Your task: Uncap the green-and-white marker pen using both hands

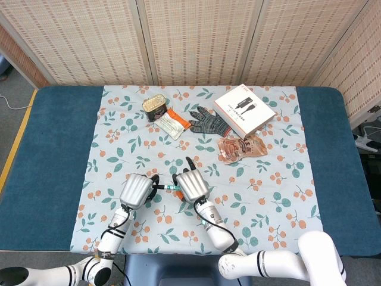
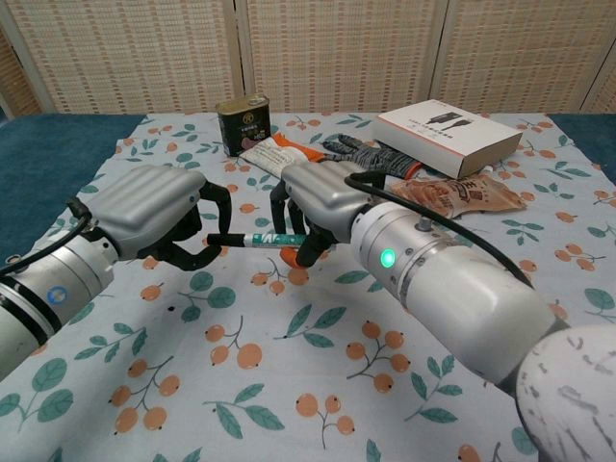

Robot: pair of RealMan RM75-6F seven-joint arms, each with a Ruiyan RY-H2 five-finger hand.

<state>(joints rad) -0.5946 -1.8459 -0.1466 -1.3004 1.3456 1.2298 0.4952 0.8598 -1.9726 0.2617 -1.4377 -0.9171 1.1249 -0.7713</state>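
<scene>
— Where is the marker pen (image 2: 258,240) at this point?

— Off the counter (image 1: 59,149), held level above the floral cloth (image 1: 268,196) at the near edge, between the two hands. The left hand (image 2: 159,214) has its fingers curled round the dark end; the right hand (image 2: 322,205) is closed on the green-and-white barrel. Both show in the head view too, side by side with only a short stretch of pen bare between them.

— So which step is this?

— I'd judge it the pull itself, or just short of it. Both grips look set, and I can't make out any gap between cap and barrel, so the cap appears to be on.

— What does the next move call for?

— Drawing the hands straight apart along the pen's length, left hand going left, right hand holding firm. A little twist may help if the cap sticks. Any sideways bend could let the barrel slip in the fingers.

— Anything in the way?

— No. The tin (image 1: 155,106), glove (image 1: 209,121), box (image 1: 244,109) and snack packet (image 1: 241,146) all lie well apart on the far side.
</scene>
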